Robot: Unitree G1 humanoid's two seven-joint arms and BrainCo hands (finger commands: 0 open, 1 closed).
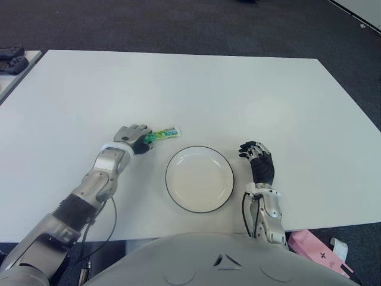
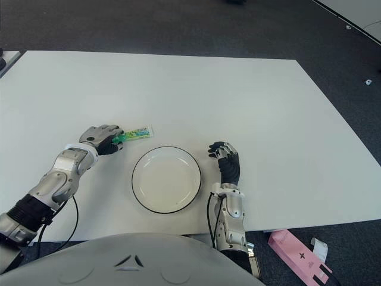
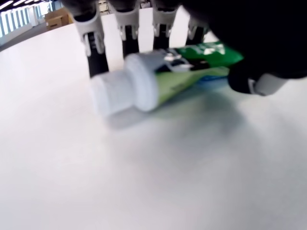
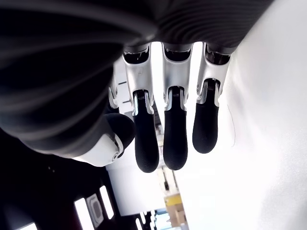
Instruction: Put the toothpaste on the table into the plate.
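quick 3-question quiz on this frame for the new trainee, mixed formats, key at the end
1. True or false: the toothpaste already lies inside the plate.
2. Which hand is at the toothpaste? A) left hand B) right hand C) neither
3. Fill in: in the eye views the plate sits on the white table between the two ____.

Key
1. False. The tube is on the table, beyond the plate's rim and toward the robot's left.
2. A. The left wrist view shows its fingers behind the tube and its thumb in front, closing around it; the right hand shows idle to the right of the plate, holding nothing.
3. hands
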